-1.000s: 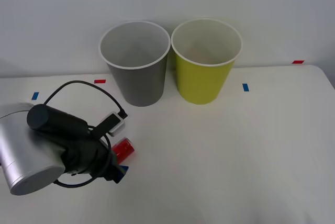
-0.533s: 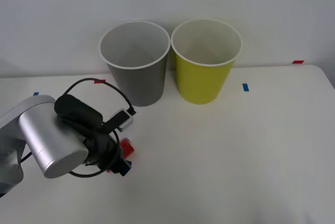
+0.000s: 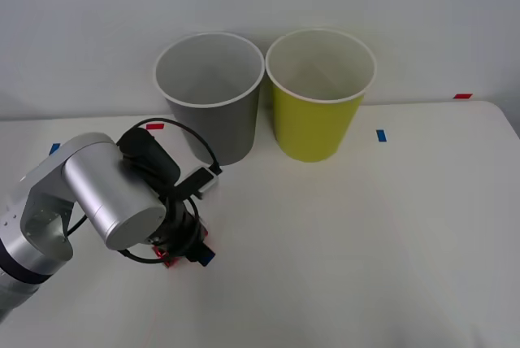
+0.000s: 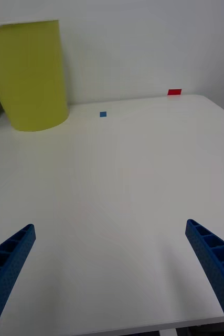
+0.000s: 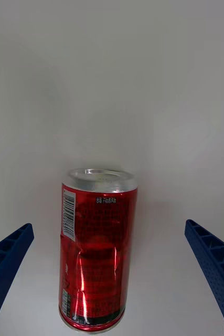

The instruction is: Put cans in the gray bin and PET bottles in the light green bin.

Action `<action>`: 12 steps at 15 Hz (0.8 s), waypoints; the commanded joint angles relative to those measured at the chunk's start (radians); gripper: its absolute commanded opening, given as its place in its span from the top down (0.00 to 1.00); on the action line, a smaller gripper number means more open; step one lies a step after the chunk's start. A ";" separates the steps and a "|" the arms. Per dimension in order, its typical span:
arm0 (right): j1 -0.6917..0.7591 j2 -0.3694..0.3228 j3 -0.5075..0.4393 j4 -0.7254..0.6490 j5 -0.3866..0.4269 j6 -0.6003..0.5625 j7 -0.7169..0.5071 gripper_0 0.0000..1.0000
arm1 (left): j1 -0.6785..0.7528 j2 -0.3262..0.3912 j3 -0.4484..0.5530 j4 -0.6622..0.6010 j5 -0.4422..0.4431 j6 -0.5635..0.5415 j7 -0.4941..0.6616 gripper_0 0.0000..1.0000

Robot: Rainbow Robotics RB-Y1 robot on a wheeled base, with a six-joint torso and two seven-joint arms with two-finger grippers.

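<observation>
White worktop (image 3: pixel 366 234) runs back to a plain pale wall, and the two bins stand side by side at its far edge so that both mouths face up for a drop from above. On the left is the gray bin (image 3: pixel 213 104), and touching or nearly touching it on the right is the light green bin (image 3: pixel 318 100); both look empty as far as their white insides show.

Nearer and to the left, the left arm is bent down over the can (image 5: pixel 97 247), which lies on its side on the worktop, red and dented, with a silver end in view of the wrist camera. From above, just a scrap of red shows under the wrist. The left pincer (image 5: pixel 112 278) is released, its blue fingers (image 5: pixel 211 268) spread wide on either side of the can without touching it. That straddle looks like the setup for closing across the can's body, which I judge to be the step in hand.

Over the right half of the worktop the right pincer (image 4: pixel 112 273) hangs released and idle, facing the light green bin, probably kept clear of the left arm's path.
</observation>
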 commanded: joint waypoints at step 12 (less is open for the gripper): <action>0.000 0.000 0.000 0.000 0.000 0.000 0.000 0.00 | -0.051 -0.098 -0.006 0.192 -0.057 0.056 -0.022 0.00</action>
